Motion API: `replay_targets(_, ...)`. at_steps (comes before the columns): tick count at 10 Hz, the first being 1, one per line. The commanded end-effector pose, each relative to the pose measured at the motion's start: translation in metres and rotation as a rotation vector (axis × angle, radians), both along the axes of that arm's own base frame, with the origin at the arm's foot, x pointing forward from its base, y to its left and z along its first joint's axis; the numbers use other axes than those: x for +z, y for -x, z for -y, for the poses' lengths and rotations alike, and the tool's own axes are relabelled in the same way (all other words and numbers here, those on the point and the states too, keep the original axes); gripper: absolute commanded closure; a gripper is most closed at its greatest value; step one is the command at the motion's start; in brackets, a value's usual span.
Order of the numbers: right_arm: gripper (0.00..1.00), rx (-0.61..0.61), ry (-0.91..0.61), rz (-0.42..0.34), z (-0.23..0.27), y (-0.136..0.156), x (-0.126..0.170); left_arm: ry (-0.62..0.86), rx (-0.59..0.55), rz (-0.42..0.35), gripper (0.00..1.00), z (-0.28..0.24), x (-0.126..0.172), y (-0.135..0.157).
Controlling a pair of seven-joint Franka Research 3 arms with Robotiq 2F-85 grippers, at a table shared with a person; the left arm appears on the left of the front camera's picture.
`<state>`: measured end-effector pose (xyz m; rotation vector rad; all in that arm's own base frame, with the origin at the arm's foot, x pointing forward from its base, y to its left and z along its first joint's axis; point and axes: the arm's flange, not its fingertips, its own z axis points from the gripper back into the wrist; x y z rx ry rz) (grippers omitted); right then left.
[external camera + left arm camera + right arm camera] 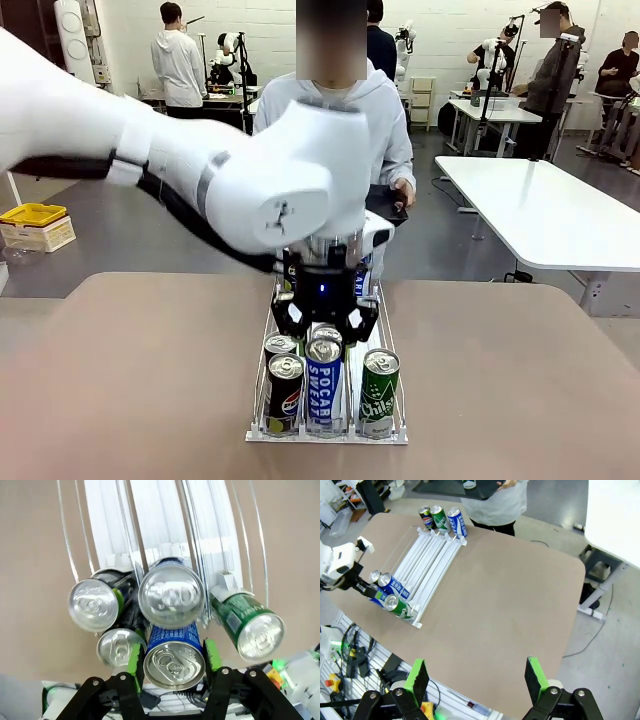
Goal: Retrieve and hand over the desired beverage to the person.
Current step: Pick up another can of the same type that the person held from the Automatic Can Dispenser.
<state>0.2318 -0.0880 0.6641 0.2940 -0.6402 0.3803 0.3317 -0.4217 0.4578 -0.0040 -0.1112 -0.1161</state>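
Even overhead lighting, bright throughout; soft shadows under the cans [325,385]; near arm [200,170] blurred; wrist views bow at edges.

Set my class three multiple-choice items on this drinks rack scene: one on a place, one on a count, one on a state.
1. In the front view, which lane of the clear wire rack holds the green aluminium can?
A. left
B. middle
C. right

2. In the right wrist view, how many cans stand at the rack's end nearest the person?
A. one
B. three
C. five

3. What is the state of the left end effector?
A. open above bare table
B. shut on a blue aluminium can
C. shut on the green can

Answers:
1. C, the green can stands at the rack's right side.
2. B, three can tops line up there.
3. B, the green pads press on both sides of the blue can.
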Motion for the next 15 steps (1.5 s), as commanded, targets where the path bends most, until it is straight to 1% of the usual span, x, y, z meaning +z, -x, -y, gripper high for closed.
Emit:
replay_targets(1, 0.00, -0.008, 0.001, 0.001, 0.000, -0.002, 0.000, -0.055, -0.039, -0.024, 1.00, -0.006, 0.087, 0.006)
replay_targets(3, 0.00, -0.008, 0.001, 0.001, 0.000, -0.002, 0.000, 0.029, -0.035, -0.006, 1.00, -0.014, 0.166, 0.008)
replay_targets(4, 0.00, -0.008, 0.001, 0.001, 0.000, -0.002, 0.000, 0.043, -0.017, -0.005, 1.00, -0.018, 0.197, 0.005)
replay_targets(5, 0.00, -0.008, 0.001, 0.001, 0.000, -0.002, 0.000, 0.042, 0.011, 0.016, 1.00, -0.021, 0.226, 0.002)
replay_targets(6, 0.00, -0.008, 0.001, 0.001, 0.000, -0.002, 0.000, 0.050, 0.030, 0.025, 1.00, -0.023, 0.247, -0.004)
replay_targets(7, 0.00, -0.008, 0.001, 0.001, 0.000, -0.002, 0.000, 0.057, 0.042, 0.011, 1.00, -0.025, 0.260, -0.010)
replay_targets(8, 0.00, -0.008, 0.001, 0.001, 0.000, -0.002, 0.000, 0.052, 0.050, 0.001, 1.00, -0.026, 0.267, -0.019)
replay_targets(9, 0.00, -0.008, 0.001, 0.001, 0.000, -0.002, 0.000, 0.054, 0.054, 0.009, 1.00, -0.028, 0.270, -0.029)
replay_targets(11, 0.00, -0.008, 0.001, 0.001, 0.000, -0.002, 0.000, 0.066, 0.059, 0.003, 1.00, -0.032, 0.267, -0.035)
replay_targets(13, 0.00, -0.008, 0.001, 0.001, 0.000, -0.002, 0.000, 0.072, 0.041, -0.002, 1.00, -0.034, 0.257, -0.037)
replay_targets(15, 0.00, -0.008, 0.001, 0.001, 0.000, -0.002, 0.000, 0.072, 0.041, -0.002, 1.00, -0.034, 0.257, -0.037)
